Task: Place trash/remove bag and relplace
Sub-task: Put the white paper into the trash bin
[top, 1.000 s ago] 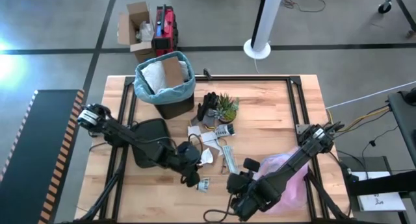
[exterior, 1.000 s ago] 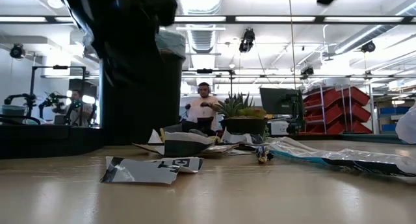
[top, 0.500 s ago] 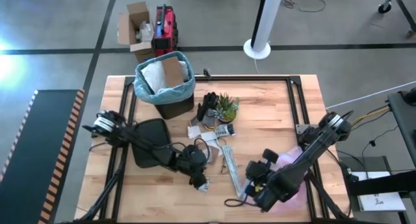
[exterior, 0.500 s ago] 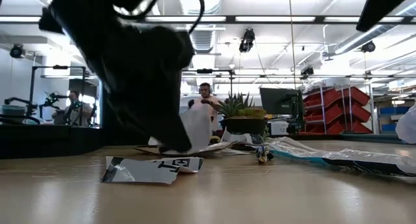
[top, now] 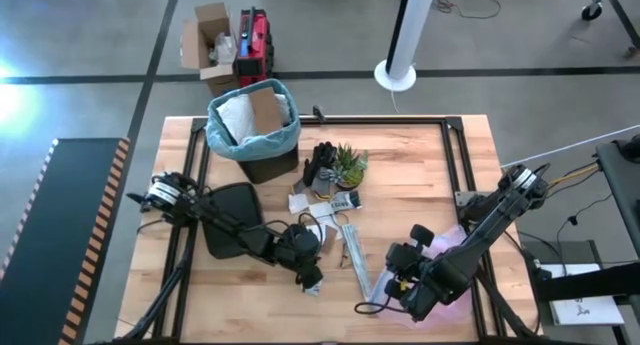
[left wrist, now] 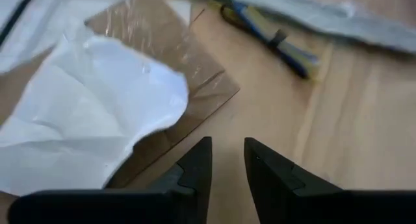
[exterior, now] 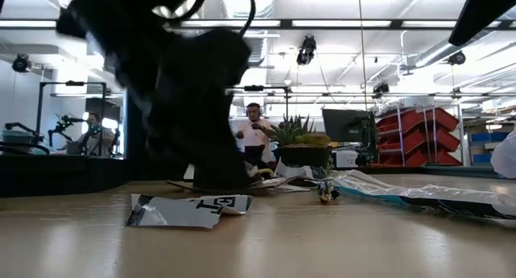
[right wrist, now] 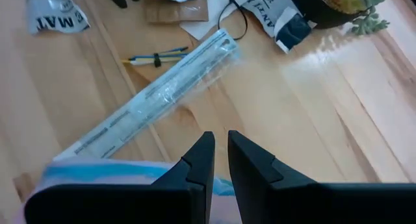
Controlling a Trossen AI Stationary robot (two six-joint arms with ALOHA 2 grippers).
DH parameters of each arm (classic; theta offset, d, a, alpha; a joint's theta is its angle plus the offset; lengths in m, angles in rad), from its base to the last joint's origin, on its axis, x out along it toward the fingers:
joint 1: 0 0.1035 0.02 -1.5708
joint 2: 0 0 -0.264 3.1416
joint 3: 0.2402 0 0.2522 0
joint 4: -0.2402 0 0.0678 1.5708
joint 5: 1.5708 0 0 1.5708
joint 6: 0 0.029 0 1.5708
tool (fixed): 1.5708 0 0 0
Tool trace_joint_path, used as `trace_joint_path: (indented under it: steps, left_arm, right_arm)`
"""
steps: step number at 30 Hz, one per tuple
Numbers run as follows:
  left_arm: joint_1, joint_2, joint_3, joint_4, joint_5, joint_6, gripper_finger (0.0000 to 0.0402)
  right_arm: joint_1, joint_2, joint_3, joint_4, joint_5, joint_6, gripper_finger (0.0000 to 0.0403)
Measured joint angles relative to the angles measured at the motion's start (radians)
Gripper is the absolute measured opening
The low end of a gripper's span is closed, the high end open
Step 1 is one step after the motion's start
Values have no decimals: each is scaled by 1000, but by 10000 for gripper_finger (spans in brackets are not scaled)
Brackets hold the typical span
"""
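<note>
1. Two dark robot arms work over a wooden table (top: 420,175). The left gripper (top: 310,277) sits low near the table's front middle. The right gripper (top: 392,288) is at the front right.
2. One black bin (top: 262,165) stands at the back left of the table, lined with one light blue-teal bag (top: 222,133) folded over its rim. Inside it lie a white sheet (top: 238,115) and a brown paper piece (top: 268,110).
3. One small potted plant (top: 348,167) stands near the table's middle.
4. Loose trash (top: 318,213) lies just in front of the plant: white sheets, brown paper, and a long clear wrapper (right wrist: 156,94).
5. One pinkish plastic bag (top: 452,265) lies under the right arm.
6. The left gripper's fingers (left wrist: 195,167) stand slightly apart, holding nothing, just above bare wood beside a white sheet on brown paper (left wrist: 162,55).
7. The right gripper's fingers (right wrist: 198,162) are nearly together, most likely holding the plastic bag, above the table, with blue-teal plastic showing at the wrist camera's own edge.
8. Since a second ago, the left gripper has moved right and down toward the litter; the right gripper has shifted right, away from it.
</note>
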Motion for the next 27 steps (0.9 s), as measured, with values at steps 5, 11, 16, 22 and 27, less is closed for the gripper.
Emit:
trace_joint_path:
  steps: [5, 11, 16, 22, 27]
  left_arm:
    - [0, -38, 118, -197, -4, 112, 75]
    - [56, -50, 237, -524, 43, 173, 75]
    - [119, -50, 222, -524, 77, 239, 75]
    - [163, -50, 162, -427, 243, 254, 75]
    - [161, -50, 145, -421, 261, 254, 75]
  right_arm:
    - [4, 3, -26, 98, 6, 7, 32]
    - [6, 15, -36, 176, 7, 4, 32]
    - [6, 15, -37, 222, 9, -39, 32]
    - [20, 15, -37, 244, 8, -35, 32]
    - [33, 15, -42, 246, 8, -5, 32]
